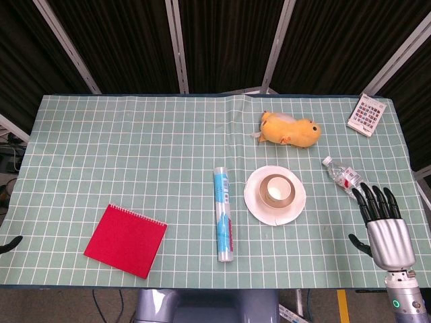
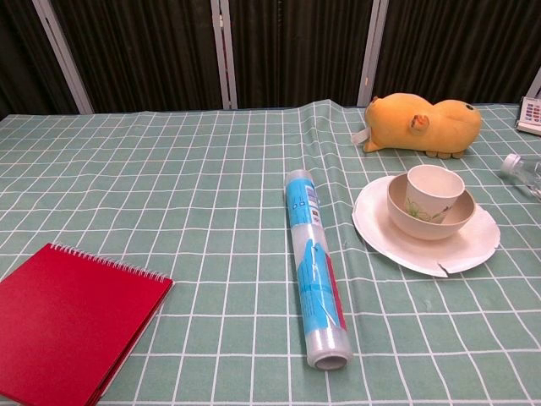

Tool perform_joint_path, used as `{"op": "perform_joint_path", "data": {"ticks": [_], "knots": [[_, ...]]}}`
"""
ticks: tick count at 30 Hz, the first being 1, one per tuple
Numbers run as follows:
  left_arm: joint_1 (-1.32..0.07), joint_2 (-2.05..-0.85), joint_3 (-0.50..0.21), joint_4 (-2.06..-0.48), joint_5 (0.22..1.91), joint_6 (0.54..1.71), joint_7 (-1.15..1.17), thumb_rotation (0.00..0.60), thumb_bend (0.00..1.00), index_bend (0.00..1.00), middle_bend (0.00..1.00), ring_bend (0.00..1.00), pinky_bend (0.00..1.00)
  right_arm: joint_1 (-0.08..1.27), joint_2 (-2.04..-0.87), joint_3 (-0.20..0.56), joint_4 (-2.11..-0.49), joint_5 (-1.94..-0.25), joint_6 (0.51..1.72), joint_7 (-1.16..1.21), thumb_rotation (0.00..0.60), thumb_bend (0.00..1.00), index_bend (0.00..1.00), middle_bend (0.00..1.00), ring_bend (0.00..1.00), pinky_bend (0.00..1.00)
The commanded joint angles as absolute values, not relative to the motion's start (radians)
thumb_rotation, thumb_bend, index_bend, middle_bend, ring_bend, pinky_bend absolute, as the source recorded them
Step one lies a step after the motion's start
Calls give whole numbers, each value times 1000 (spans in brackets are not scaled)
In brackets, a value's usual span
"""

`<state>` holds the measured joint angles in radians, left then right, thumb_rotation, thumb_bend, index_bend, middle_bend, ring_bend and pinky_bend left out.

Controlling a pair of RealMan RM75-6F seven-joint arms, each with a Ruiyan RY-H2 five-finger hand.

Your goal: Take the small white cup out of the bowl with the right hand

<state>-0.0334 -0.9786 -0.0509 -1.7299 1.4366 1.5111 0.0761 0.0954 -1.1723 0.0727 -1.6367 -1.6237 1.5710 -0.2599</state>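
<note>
A small white cup [image 2: 434, 191] stands upright inside a beige bowl [image 2: 429, 218], which sits on a white plate [image 2: 380, 227] with a chipped near edge, right of centre on the bench [image 1: 135, 148] under its green checked cloth. Just left of the plate lies a roll of clear film with a blue label [image 2: 314, 269], its length running from the far side toward the near edge. Behind the plate, an orange plush toy [image 1: 291, 128] lies on its side. A clear plastic bottle [image 1: 340, 173] with a red label rests on the cloth to the plate's right, and a card printed with coloured squares [image 1: 367, 114] sits at the far right corner. A red spiral notebook [image 1: 126, 240] lies near the front left. The right robot hand [image 1: 382, 223] hovers at the bench's right edge, well apart from the cup, its dark fingers extended and spread, holding nothing. Of the left robot hand [image 1: 9, 244], only a dark tip shows at the left edge of the head view; whether it is open or closed cannot be told.
</note>
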Motion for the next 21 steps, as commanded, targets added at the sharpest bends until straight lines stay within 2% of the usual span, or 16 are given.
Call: {"op": "perform_joint_path", "data": {"ticks": [1, 17, 21], "knots": [[-33, -978, -51, -1731, 1437, 1511, 77, 600, 0, 0, 0, 0, 0, 95, -1172, 72, -1636, -1624, 1571, -258, 600, 0, 0, 0, 0, 0], [-37, -977, -56, -1726, 1429, 1505, 67, 600, 0, 0, 0, 0, 0, 110, -1186, 64, -1644, -1666, 1568, -244, 600, 0, 8, 0, 0, 0], [-37, -977, -56, -1731, 1431, 1508, 73, 600, 0, 0, 0, 0, 0, 139, -1208, 72, -1651, -1686, 1544, -250, 600, 6, 229, 0, 0, 0]]}}
